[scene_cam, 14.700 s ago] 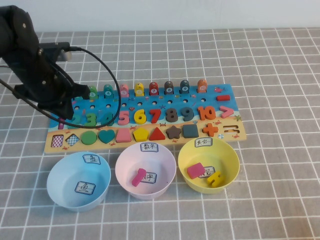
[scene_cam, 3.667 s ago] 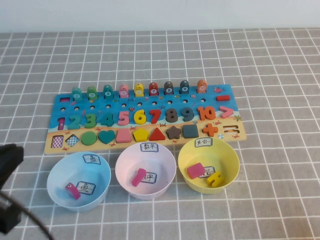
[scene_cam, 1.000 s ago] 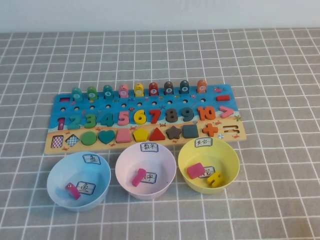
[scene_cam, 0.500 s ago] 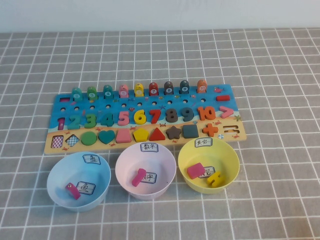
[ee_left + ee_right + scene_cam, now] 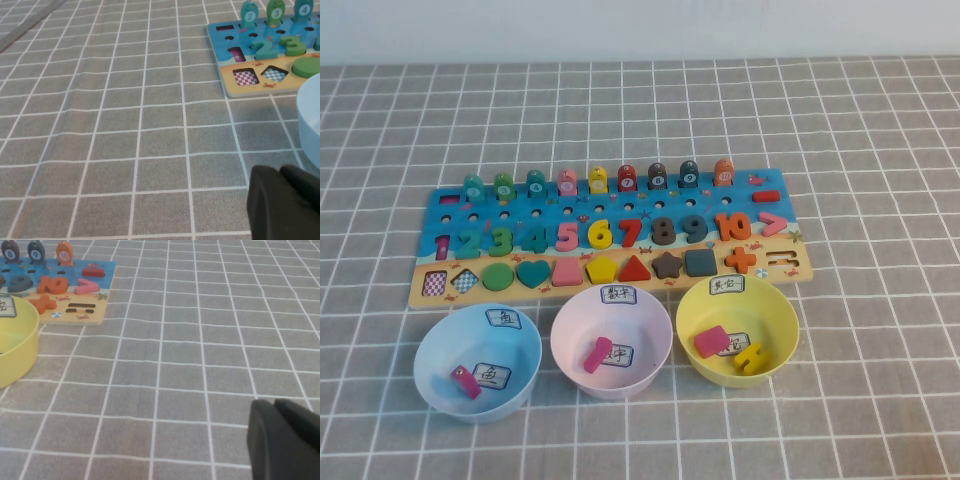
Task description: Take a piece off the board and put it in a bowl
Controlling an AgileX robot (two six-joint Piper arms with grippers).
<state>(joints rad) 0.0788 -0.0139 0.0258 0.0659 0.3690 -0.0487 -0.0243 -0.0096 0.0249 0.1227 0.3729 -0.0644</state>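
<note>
Both jaws together on left gripper (image 5: 280, 172), empty, beside bowl (image 5: 311, 112).

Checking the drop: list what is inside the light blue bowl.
The light blue bowl holds one magenta fish piece, lying beside its inner white label. Nothing else shows; the floor under the piece is covered.

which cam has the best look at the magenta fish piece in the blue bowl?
High view: the fish piece lies fully visible inside the blue bowl. Left wrist view catches only the bowl's rim beside the shut left gripper, parked over bare cloth; no piece. Right wrist view shows neither, just the right gripper, also shut, near the yellow bowl.
</note>
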